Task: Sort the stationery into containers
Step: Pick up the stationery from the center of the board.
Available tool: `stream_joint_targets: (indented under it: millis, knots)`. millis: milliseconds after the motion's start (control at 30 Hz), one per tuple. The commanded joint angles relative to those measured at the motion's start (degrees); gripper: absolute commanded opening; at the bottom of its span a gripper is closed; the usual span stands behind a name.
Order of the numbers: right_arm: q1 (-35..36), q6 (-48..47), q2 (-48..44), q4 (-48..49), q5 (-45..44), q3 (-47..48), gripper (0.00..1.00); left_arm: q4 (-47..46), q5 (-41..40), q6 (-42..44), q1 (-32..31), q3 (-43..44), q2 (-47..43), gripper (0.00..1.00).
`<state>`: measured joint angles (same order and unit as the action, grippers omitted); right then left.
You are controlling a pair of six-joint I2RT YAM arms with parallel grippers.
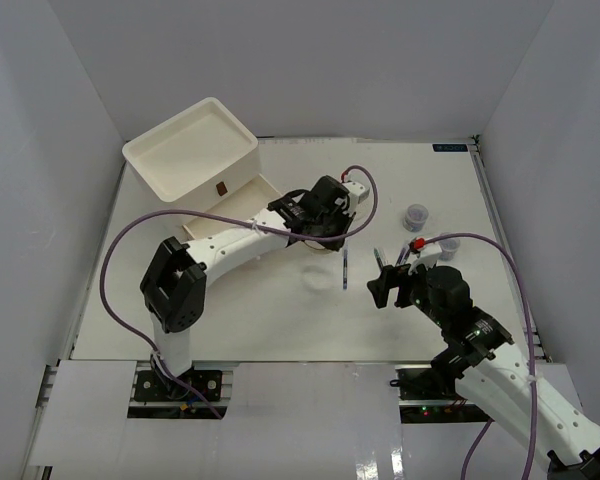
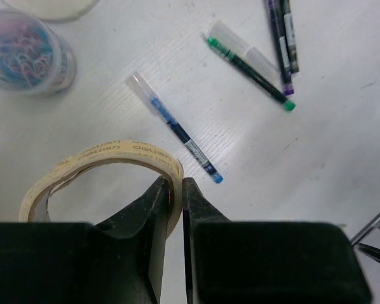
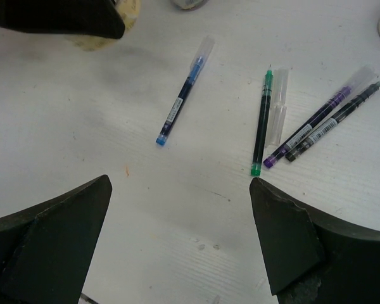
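My left gripper (image 2: 175,183) is shut on the rim of a beige tape ring (image 2: 101,166) and holds it over the table, right of the white drawer unit (image 1: 190,160). In the top view the left gripper (image 1: 323,225) is mid-table. A blue pen (image 2: 174,130) lies just beyond the ring. A green pen (image 3: 261,123), a purple pen (image 3: 313,130) and a black pen (image 3: 335,120) lie side by side ahead of my right gripper (image 3: 180,190), which is open, empty and low over the table. A clear jar (image 2: 25,54) holds coloured clips.
The unit's lowest drawer (image 1: 230,205) stands pulled out toward the left arm. Two clear jars (image 1: 416,217) (image 1: 445,247) sit right of the pens. A loose clear pen cap (image 3: 277,107) lies beside the green pen.
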<state>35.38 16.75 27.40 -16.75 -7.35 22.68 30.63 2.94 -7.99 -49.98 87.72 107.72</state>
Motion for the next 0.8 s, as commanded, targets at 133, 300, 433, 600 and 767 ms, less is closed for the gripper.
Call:
stream_joint_targets:
  millis: [133, 300, 433, 600, 767]
  knots:
    - [0.1, 0.0, -1.1, 0.8, -1.1, 1.7, 0.96, 15.6, -11.4, -8.3, -0.4, 15.9, -3.9, 0.22]
    - [0.2, 0.1, -0.4, 0.8, -0.9, 2.1, 0.96, 25.9, -17.9, -10.6, 0.7, 25.9, -1.6, 0.22]
    - [0.1, 0.0, -0.6, 0.8, -1.0, 2.2, 0.96, 26.0, -16.2, -10.9, 6.4, 24.6, -3.6, 0.22]
    - [0.2, -0.1, -0.7, 0.8, -1.0, 1.8, 0.96, 22.0, -13.8, -9.8, 14.0, 16.1, -8.2, 0.22]
    - [0.2, -0.1, 0.4, 1.0, -0.7, 2.0, 0.96, 21.2, -13.7, -7.2, 18.3, 12.7, -9.8, 0.22]
